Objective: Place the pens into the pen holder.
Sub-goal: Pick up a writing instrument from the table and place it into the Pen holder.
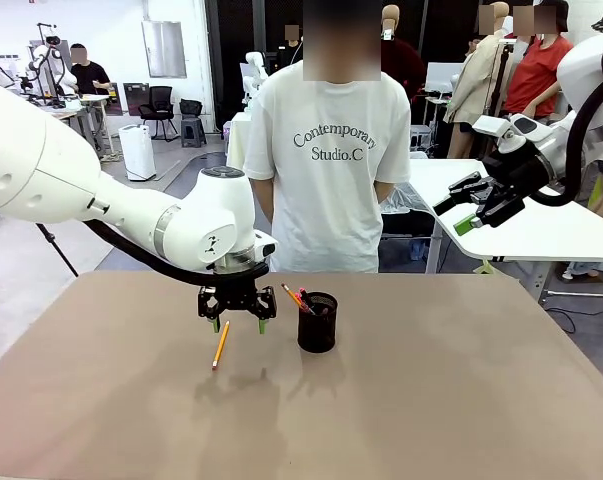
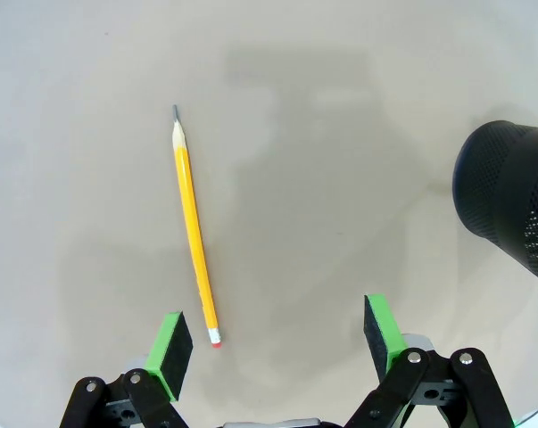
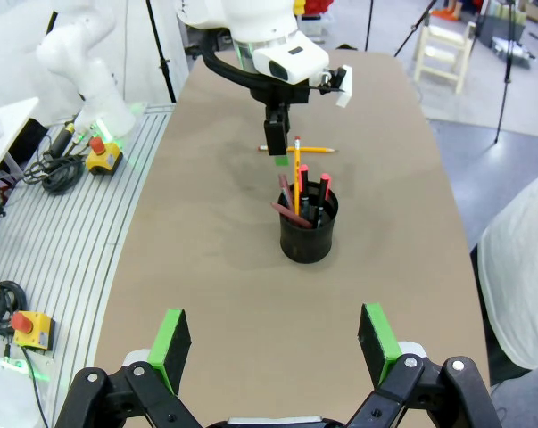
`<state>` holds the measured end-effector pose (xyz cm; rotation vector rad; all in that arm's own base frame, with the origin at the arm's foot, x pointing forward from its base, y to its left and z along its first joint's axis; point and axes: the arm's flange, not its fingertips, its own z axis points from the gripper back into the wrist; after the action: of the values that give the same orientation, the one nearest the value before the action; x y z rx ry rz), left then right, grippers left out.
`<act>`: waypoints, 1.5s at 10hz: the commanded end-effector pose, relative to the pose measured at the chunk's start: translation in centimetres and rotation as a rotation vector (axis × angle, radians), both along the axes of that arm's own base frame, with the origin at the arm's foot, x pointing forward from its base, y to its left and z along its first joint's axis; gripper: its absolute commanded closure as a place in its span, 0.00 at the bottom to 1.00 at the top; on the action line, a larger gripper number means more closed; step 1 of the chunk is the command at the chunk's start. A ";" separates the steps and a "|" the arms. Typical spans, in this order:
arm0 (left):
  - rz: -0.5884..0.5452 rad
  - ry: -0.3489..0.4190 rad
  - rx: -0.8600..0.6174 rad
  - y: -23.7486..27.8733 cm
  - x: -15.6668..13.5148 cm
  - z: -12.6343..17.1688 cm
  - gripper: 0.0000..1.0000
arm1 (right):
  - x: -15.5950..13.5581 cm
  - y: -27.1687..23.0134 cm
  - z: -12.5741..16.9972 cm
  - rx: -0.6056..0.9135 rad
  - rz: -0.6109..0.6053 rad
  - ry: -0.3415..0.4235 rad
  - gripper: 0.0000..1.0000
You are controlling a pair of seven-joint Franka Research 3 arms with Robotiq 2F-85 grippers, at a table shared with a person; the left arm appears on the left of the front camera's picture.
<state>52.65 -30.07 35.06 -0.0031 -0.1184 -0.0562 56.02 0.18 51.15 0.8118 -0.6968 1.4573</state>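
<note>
Left gripper (image 1: 239,316) spread wide, empty, low over counter (image 1: 431,400) | one pencil (image 1: 220,345) flat just beside it, outside the fingers | holder (image 1: 317,322) near, other pens (image 3: 301,192) inside | right gripper (image 1: 464,208) open, raised well apart | risk: off-centre descent pins or rolls the pencil; swing clips holder.

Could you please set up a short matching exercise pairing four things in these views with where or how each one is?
Things:
1. yellow pencil
2. pen holder
3. left gripper
4. right gripper

States:
A. raised high off the table, open
B. lying flat on the table
C. standing upright with pens in it
D. open, low above the pencil

Pairs: 1-B, 2-C, 3-D, 4-A
</note>
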 end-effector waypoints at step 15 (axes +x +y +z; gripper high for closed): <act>-0.018 0.037 0.014 4.9 6.4 -4.7 0.00 | 0.0 0.2 0.4 -0.002 -0.004 0.015 0.00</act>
<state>58.55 -25.30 30.21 0.0139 -0.0942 -0.0732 56.02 0.18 51.15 0.8118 -0.6968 1.4573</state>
